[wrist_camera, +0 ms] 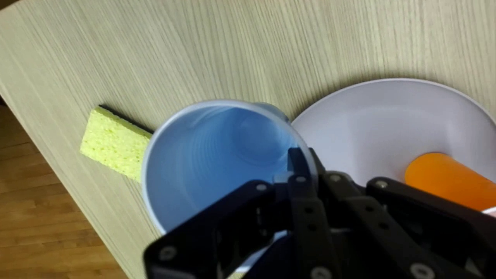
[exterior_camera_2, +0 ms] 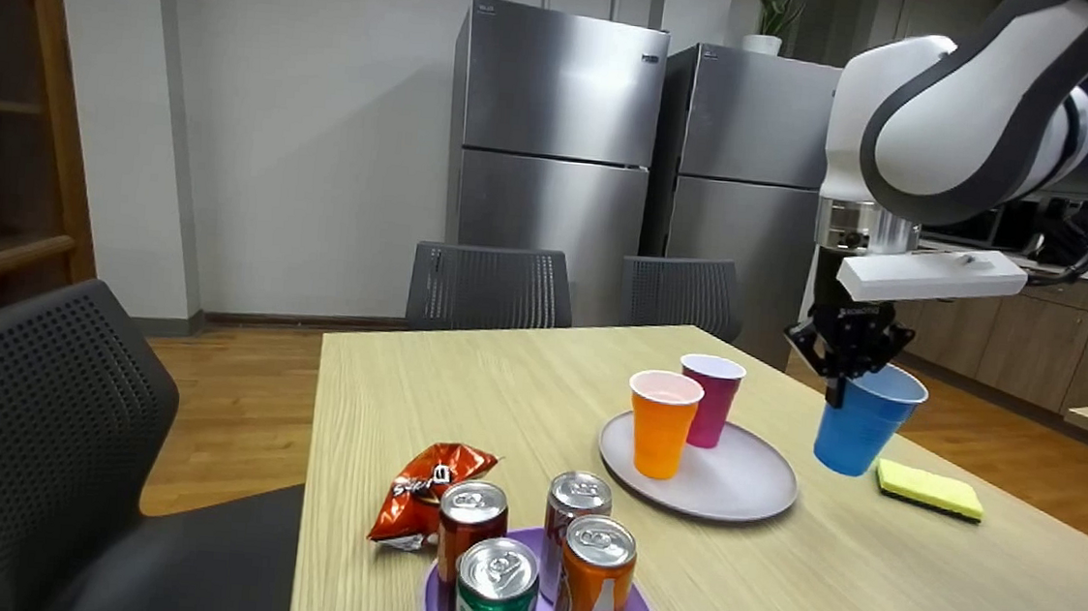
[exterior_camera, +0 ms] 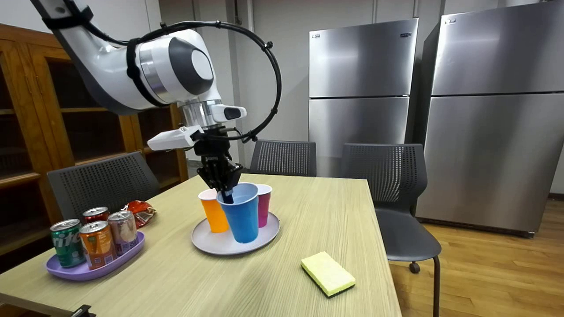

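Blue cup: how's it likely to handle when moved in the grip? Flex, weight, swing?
Likely light: the wrist view shows no contents in the blue cup. It looks thin-walled, so it probably flexes where the gripper pinches it. It may swing or twist too, being held on one side only.

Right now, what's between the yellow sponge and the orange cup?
Wrist view shows the blue cup, the hand gripping it, then part of the gray plate.

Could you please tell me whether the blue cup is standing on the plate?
No, in an exterior view the gripper holds the blue cup by its rim, off to one side of the plate.
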`<state>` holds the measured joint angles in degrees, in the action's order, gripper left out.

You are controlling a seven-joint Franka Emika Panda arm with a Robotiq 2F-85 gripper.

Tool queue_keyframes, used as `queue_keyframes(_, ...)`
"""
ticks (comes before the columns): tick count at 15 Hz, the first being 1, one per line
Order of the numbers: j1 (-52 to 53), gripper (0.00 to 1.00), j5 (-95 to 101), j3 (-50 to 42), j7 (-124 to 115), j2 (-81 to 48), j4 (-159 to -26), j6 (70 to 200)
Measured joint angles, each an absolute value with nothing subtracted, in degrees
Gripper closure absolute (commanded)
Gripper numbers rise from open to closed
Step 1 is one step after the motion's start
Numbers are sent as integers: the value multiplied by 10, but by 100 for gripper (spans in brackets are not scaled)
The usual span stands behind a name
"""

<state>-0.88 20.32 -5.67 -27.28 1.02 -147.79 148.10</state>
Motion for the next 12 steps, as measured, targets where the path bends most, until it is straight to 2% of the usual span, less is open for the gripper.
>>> queue_keyframes(12, 5, 100, 202, -29, -258, -80, -1386, 1481)
